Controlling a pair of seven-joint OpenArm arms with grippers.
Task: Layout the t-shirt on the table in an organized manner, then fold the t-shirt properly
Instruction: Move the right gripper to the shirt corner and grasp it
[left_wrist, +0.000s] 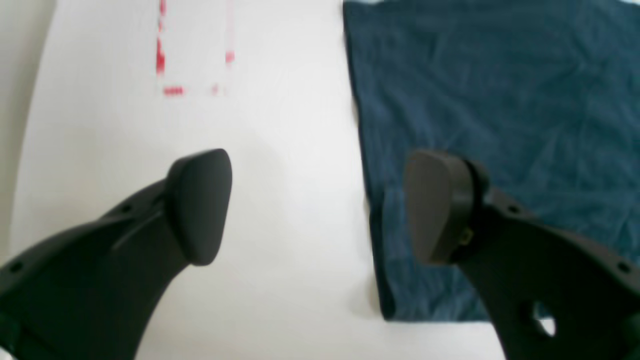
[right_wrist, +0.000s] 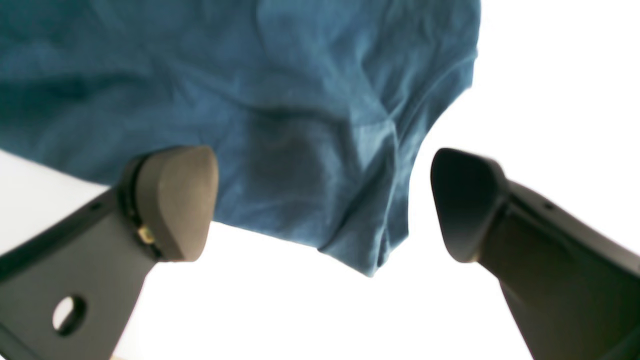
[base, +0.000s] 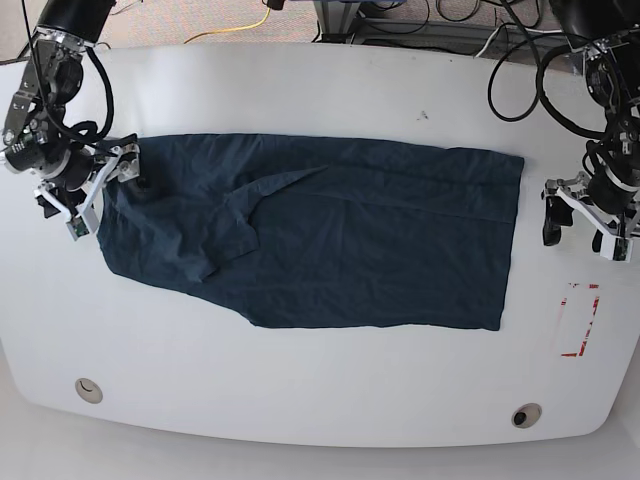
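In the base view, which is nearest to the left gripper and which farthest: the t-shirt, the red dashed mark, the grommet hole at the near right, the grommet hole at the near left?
From the left gripper:
1. The t-shirt: its hem edge lies just beside it.
2. The red dashed mark, on the table nearer the front.
3. The near right grommet hole, by the front edge.
4. The near left grommet hole, far across.

My shirt (base: 330, 240) is soft matt cloth, a dark navy-teal knit with fine creases all over and a stitched hem along its edge; under my right tool (right_wrist: 322, 205) it puckers into deeper folds. The table (base: 300, 90) is smooth and white with a faint sheen, dotted with a few dark specks, and its red mark (base: 580, 320) looks like flat, thin paint or tape. My left tool (left_wrist: 320, 207) is matt black plastic with dull, rubbery-looking grey pads (left_wrist: 200, 205). A small brass-coloured screw shows beside one pad of the right tool.
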